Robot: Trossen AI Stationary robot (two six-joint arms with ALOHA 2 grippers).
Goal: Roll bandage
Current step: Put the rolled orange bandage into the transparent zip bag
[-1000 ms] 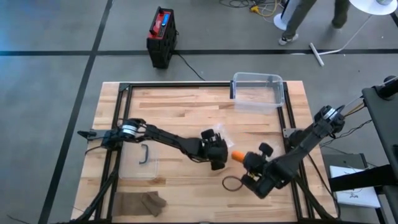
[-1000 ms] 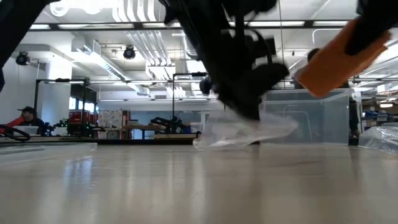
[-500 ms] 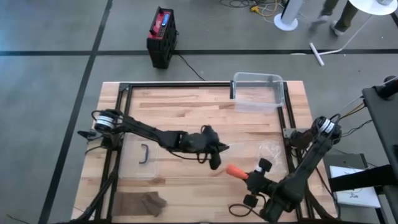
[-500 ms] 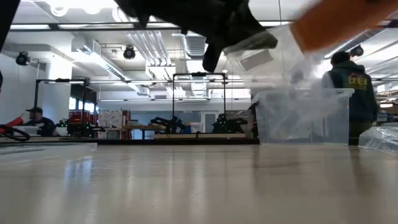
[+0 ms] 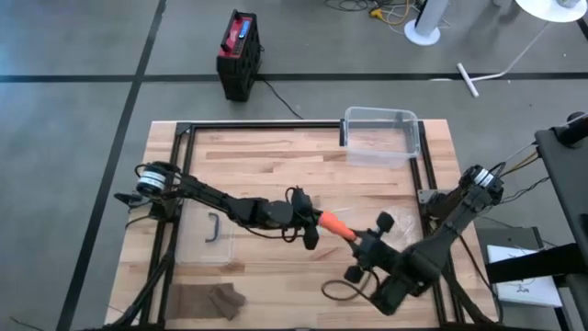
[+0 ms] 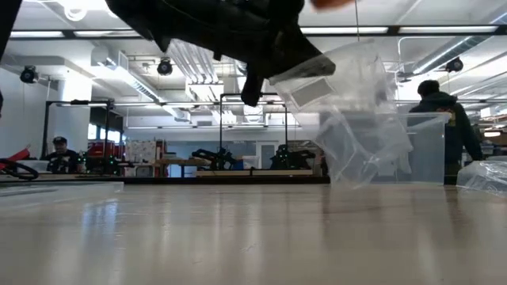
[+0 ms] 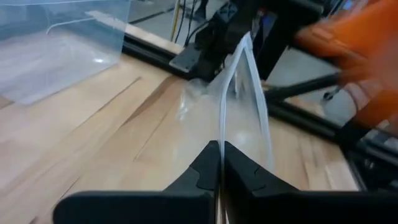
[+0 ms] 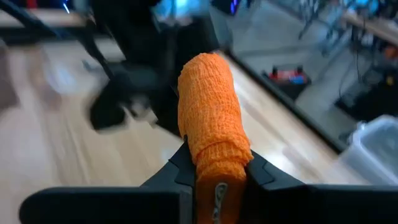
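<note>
My left gripper [image 5: 310,230] sits over the middle of the wooden table [image 5: 276,165], its fingers [image 7: 208,165] pressed together on the edge of a clear plastic bag [image 7: 239,106]. In the low view the bag [image 6: 348,103] hangs off the tabletop below that gripper [image 6: 273,55]. My right gripper [image 5: 360,246] is just beside the left one, toward my right side, and it pinches an orange bandage roll [image 5: 333,225]. The roll points at my left gripper and its free end lies right by the bag. In the right wrist view the bandage roll [image 8: 208,118] stands up between my two fingers [image 8: 180,165], squeezed at its lower end. A clear plastic bin [image 5: 381,133] sits at the far edge of the table. A person [image 6: 444,131] stands in the room beyond it.
</note>
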